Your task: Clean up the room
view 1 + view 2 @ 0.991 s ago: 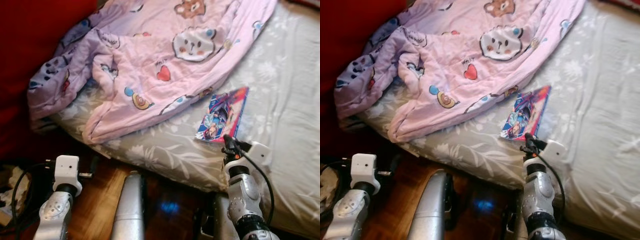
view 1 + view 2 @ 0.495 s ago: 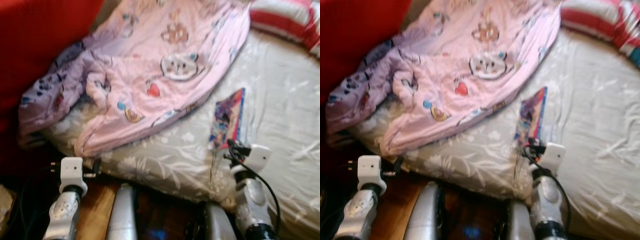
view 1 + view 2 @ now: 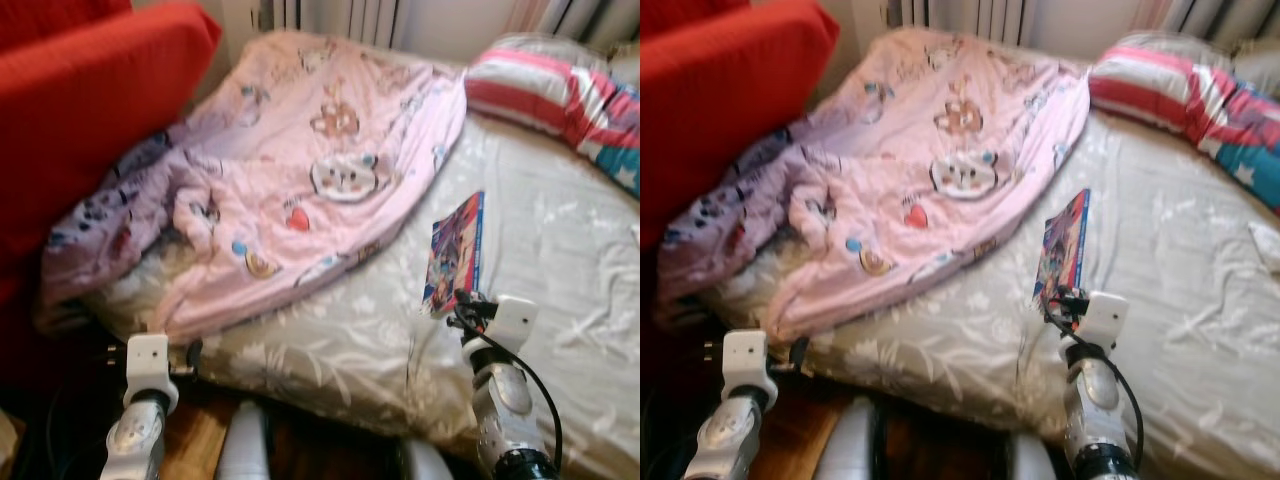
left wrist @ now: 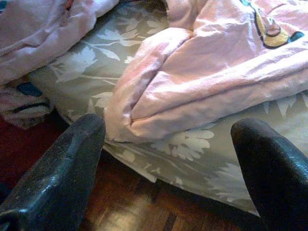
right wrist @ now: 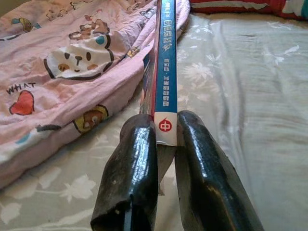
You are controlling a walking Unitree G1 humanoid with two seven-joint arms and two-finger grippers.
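A thin colourful book (image 3: 457,252) with a blue spine (image 5: 166,62) is held on edge over the grey flowered mattress (image 3: 560,230), close to its front edge. My right gripper (image 5: 163,144) is shut on the book's near end. A pink cartoon blanket (image 3: 300,190) lies rumpled across the left half of the bed. My left gripper (image 4: 168,139) is open, low at the bed's front left corner, facing the blanket's folded hem (image 4: 159,110) without touching it.
A red sofa cushion (image 3: 90,100) rises at the left of the bed. A striped red and white pillow (image 3: 560,95) lies at the head, far right. Wooden floor (image 4: 144,207) shows below the mattress edge. Grey curtains hang behind the bed.
The camera has tilted up, bringing the pillow and curtains into view. My right gripper has lifted the book from lying flat to standing on edge.
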